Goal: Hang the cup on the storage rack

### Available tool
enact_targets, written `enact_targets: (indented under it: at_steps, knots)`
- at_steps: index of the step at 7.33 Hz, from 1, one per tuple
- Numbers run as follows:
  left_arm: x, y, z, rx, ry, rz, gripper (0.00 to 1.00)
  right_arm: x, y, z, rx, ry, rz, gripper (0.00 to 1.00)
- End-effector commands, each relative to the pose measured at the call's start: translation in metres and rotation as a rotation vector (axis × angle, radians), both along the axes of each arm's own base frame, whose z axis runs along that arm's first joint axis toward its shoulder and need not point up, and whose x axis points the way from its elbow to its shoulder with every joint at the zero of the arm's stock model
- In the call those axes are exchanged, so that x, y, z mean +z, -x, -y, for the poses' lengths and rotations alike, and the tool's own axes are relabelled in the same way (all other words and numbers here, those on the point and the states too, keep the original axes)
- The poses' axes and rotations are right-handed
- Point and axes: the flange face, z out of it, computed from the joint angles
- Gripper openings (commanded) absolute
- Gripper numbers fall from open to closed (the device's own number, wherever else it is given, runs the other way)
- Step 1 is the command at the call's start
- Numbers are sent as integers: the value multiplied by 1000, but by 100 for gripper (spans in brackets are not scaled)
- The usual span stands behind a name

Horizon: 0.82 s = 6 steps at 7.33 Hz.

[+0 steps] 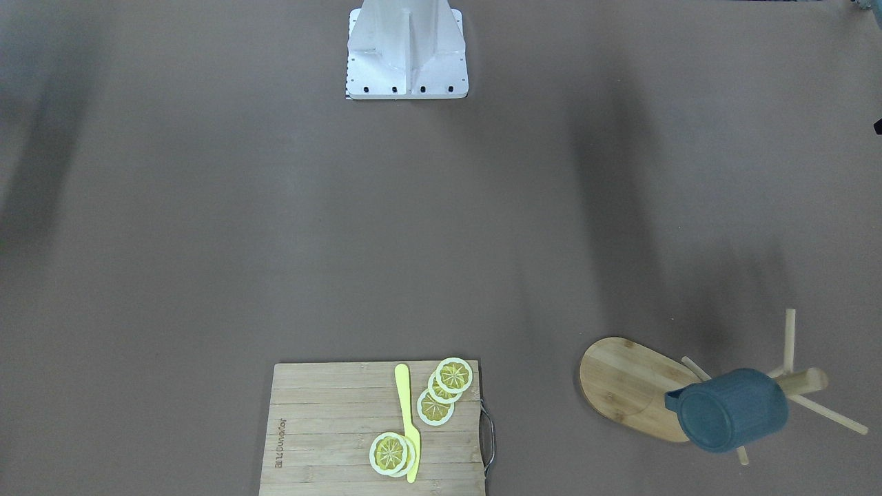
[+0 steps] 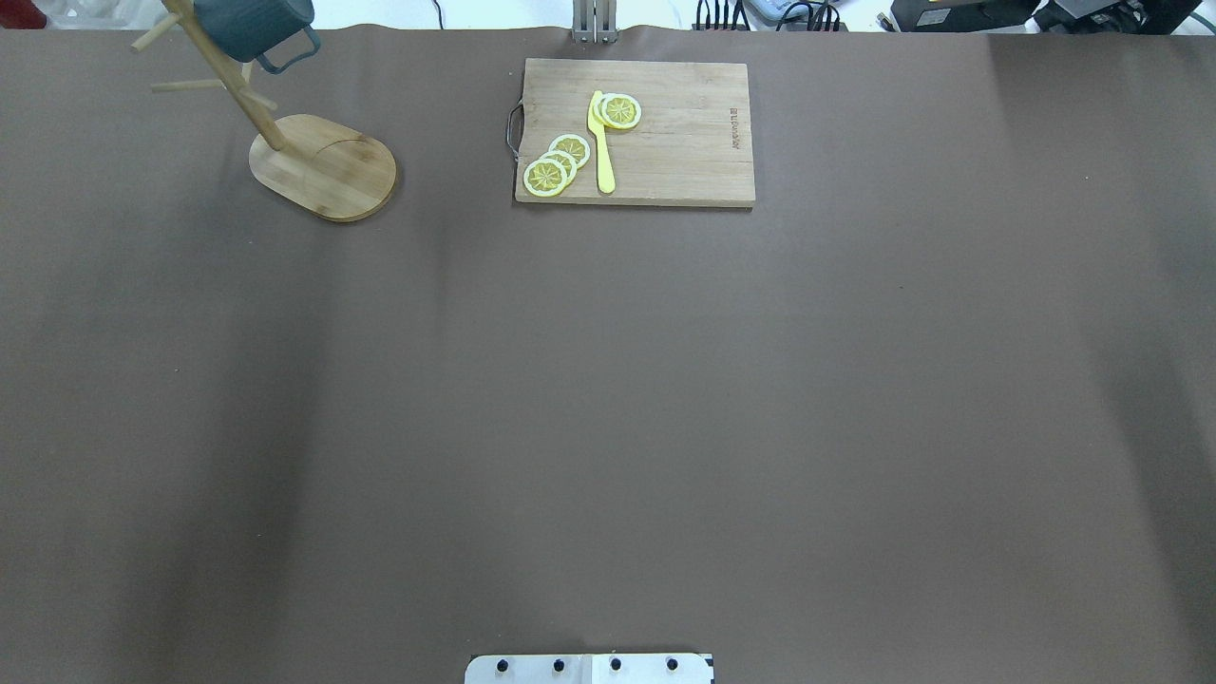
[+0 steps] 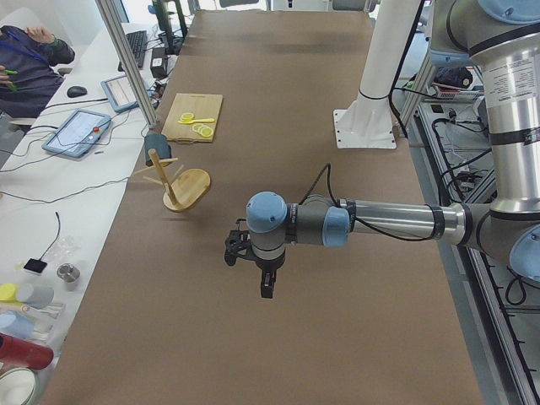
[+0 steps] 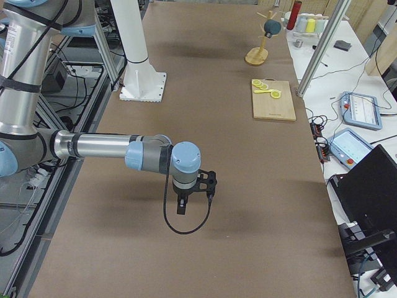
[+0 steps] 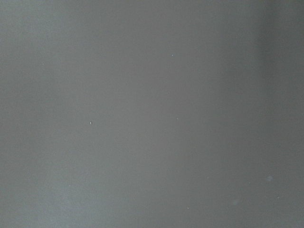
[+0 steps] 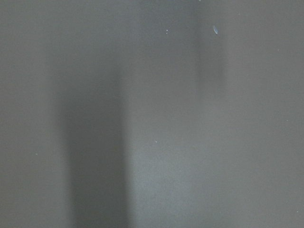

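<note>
The slate-blue cup point(image 1: 730, 410) hangs on a peg of the bamboo storage rack point(image 1: 620, 386), bottom facing outward, handle pointing down. Both show at the far left of the overhead view, the cup point(image 2: 252, 24) above the rack's oval base point(image 2: 328, 171), and in the side views point(image 3: 156, 143) point(image 4: 272, 27). My left gripper point(image 3: 253, 270) shows only in the exterior left view, over bare table well away from the rack; I cannot tell if it is open. My right gripper point(image 4: 195, 202) shows only in the exterior right view; I cannot tell its state. Both wrist views show only bare table.
A slatted cutting board point(image 2: 684, 142) with lemon slices point(image 2: 556, 166) and a yellow knife point(image 2: 601, 142) lies at the table's far edge, right of the rack. The robot's white pedestal point(image 1: 406, 55) stands at the near edge. Operators' desks with tablets point(image 3: 80, 131) lie beyond the far edge.
</note>
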Motion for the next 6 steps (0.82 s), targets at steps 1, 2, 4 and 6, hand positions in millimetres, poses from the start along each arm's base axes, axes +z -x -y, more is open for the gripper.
enact_targets:
  at_steps: [1,2,4,6]
  knots:
    - [-2,1,-2,-1,-3,-1,99,0,0,-1,2,5,6,100]
    - [-2,0,-2,-1,-3,-4,99,1,0,-1,3,9,6,100]
    - [-1,0,-2,0,0,-5,99,4,0,-5,2,20,3,100]
    - [-1,-1,-1,2,0,-5,99,6,0,-6,2,23,2,100]
